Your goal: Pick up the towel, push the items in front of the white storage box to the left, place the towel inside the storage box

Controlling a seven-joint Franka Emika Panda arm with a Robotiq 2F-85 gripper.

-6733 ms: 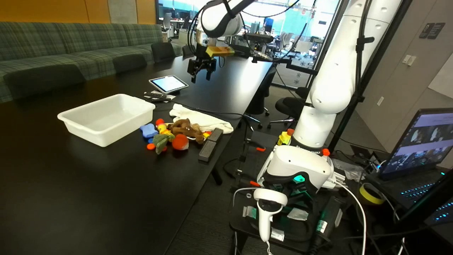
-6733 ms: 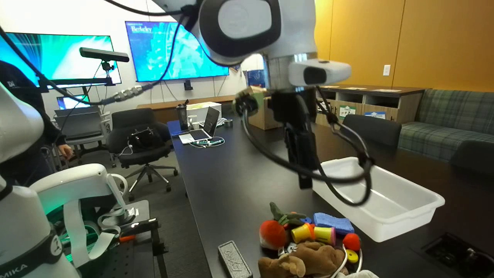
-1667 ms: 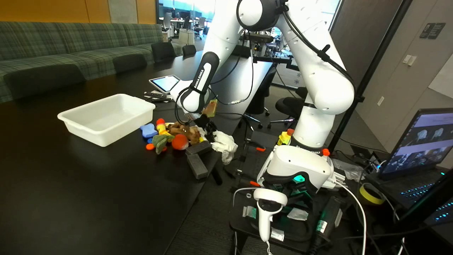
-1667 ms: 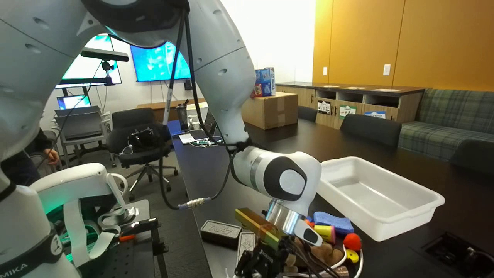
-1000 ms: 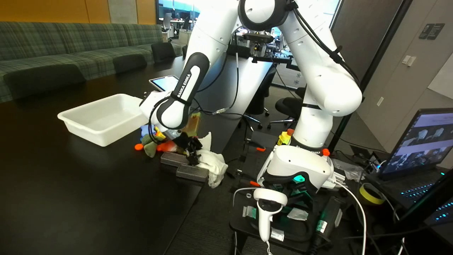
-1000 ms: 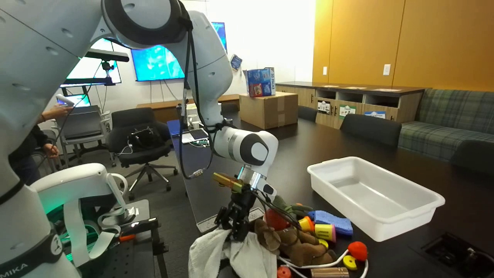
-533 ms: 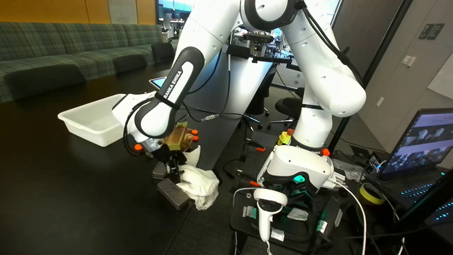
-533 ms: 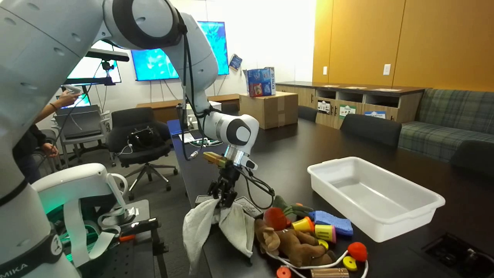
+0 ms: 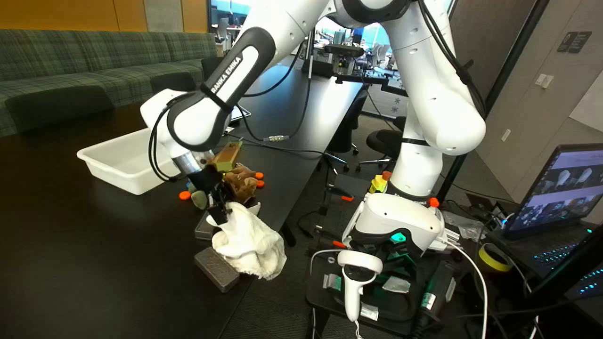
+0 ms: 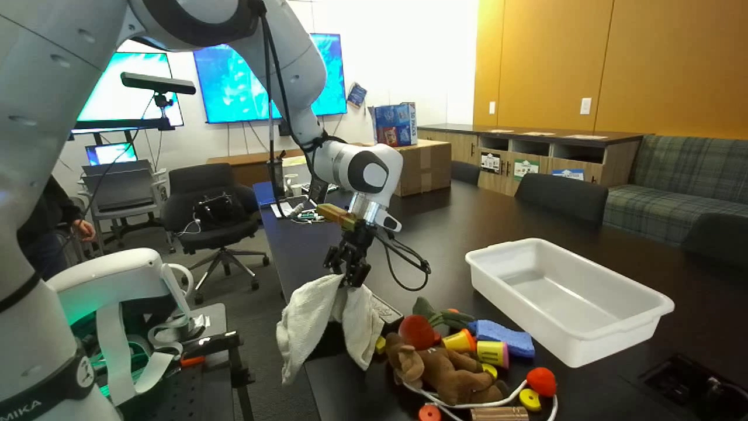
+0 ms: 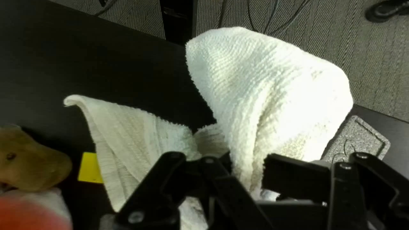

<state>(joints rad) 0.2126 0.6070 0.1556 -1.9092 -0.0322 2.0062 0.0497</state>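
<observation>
A white towel [image 10: 310, 318] hangs from the gripper [image 10: 348, 278], whose fingers pinch it above the edge of the table [image 10: 467, 225]; farther right in an exterior view sit a brown stuffed animal [image 10: 450, 371], a blue sponge [image 10: 504, 338] and a white storage box [image 10: 520, 308].

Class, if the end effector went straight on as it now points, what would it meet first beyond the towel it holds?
Below the end effector and towel, probably the tabletop near its edge; depth is unclear. A gray block lies close.
</observation>
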